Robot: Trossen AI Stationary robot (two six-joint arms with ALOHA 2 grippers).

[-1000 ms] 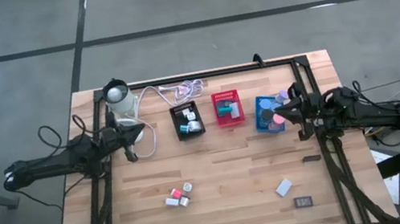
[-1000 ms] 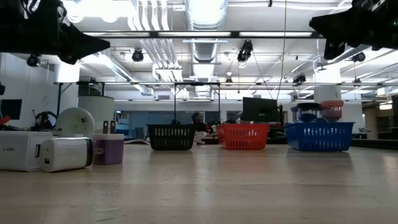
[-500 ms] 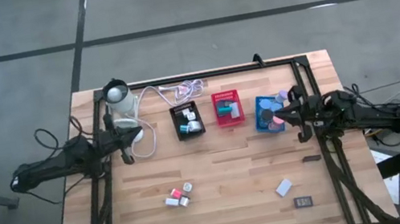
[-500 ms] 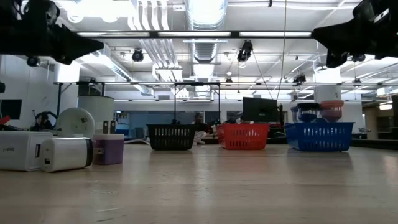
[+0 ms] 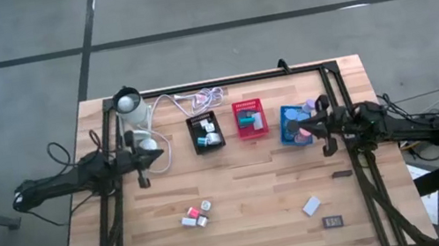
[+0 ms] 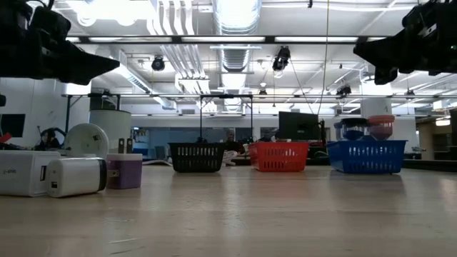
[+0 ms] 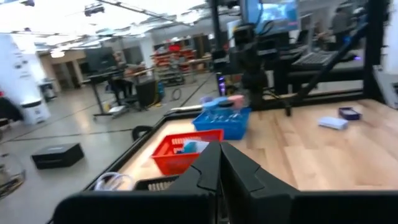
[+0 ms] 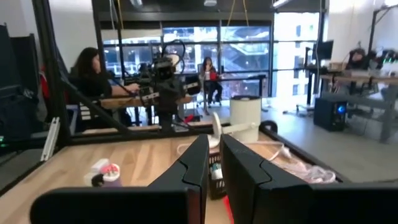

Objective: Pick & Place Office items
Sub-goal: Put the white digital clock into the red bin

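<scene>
From above, the left gripper [image 5: 152, 155] hangs clenched and empty beside the black mesh tray [image 5: 205, 132], while the right gripper [image 5: 306, 130], fingers nearly closed, sits over the blue mesh tray [image 5: 294, 125]. The red mesh tray [image 5: 249, 118] stands between. Loose office items: a pink-and-white cluster [image 5: 195, 214], a white block [image 5: 310, 206], a small dark rectangle [image 5: 333, 222] on the wooden counter [image 5: 254, 224]. Low view: white blocks [image 6: 75, 176] near left. Left wrist view: fingers [image 7: 211, 171] together.
</scene>
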